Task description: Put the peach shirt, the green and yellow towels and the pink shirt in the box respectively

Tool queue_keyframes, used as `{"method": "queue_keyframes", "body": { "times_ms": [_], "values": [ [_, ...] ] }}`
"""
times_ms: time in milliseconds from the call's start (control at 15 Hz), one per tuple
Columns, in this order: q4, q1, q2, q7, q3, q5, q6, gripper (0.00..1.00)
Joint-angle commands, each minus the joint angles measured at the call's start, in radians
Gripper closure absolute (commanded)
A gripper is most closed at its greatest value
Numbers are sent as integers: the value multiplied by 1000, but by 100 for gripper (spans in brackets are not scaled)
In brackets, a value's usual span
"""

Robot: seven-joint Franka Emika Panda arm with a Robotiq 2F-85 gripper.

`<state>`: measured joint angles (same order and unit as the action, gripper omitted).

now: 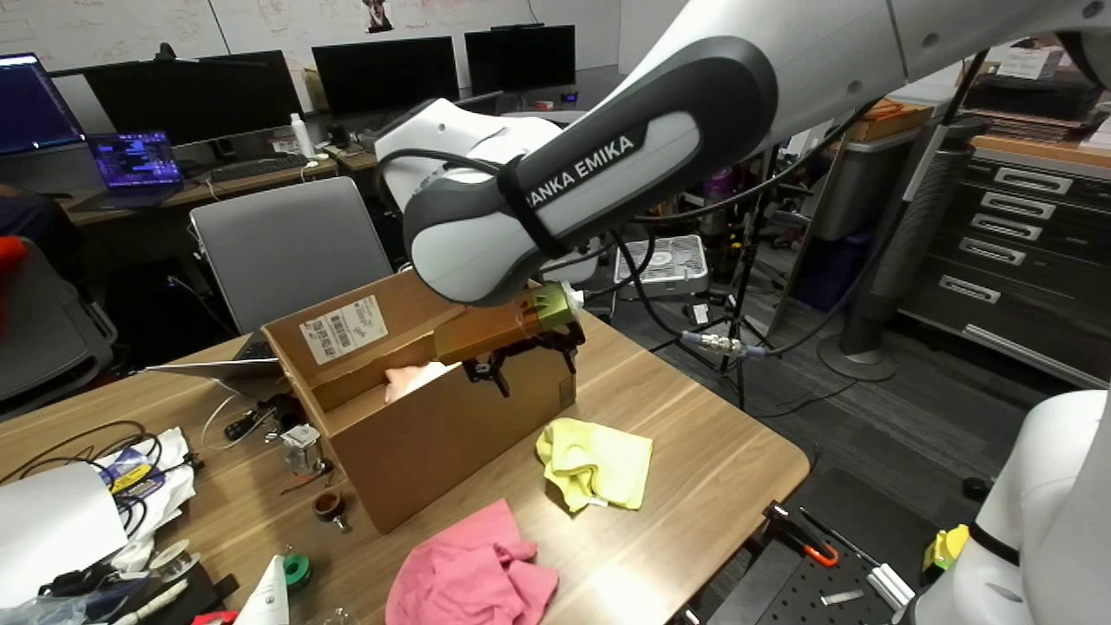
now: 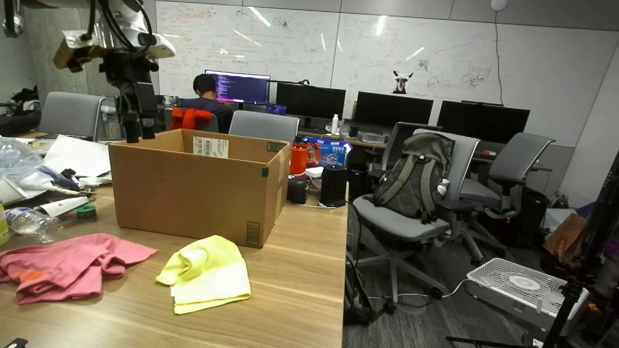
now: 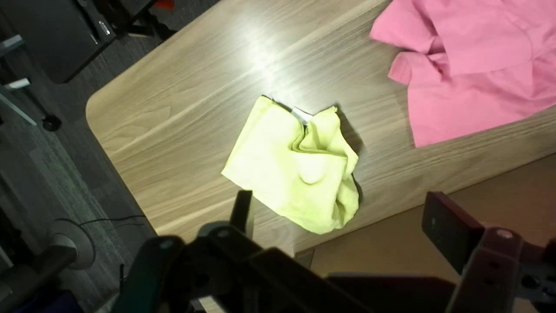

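The cardboard box stands open on the table; it also shows in an exterior view. A peach cloth with a pale part lies inside it, partly hidden by the wall. The yellow towel, yellow-green and crumpled, lies on the table beside the box and in the wrist view. No separate green towel shows. The pink shirt lies crumpled near it, also in the wrist view. My gripper is open and empty, raised near the box's towel-side wall; its fingers are wide apart, above the towel.
Cables, papers and small tools clutter the table beside the box, with a green tape roll and a plastic bottle. An orange bottle and a black speaker-like object stand behind the box. The table's edge is near the towel.
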<state>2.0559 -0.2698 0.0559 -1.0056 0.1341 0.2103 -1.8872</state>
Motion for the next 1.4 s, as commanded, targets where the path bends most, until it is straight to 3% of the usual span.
{"method": "queue_keyframes", "body": {
  "times_ms": [0,1067,1333],
  "values": [
    [41,43,9,-8,4,-35,-80,0],
    [232,99,7,-177,-21,-43,-344,0],
    [334,92,-36,-259,-16,-27,-414,0]
  ]
}}
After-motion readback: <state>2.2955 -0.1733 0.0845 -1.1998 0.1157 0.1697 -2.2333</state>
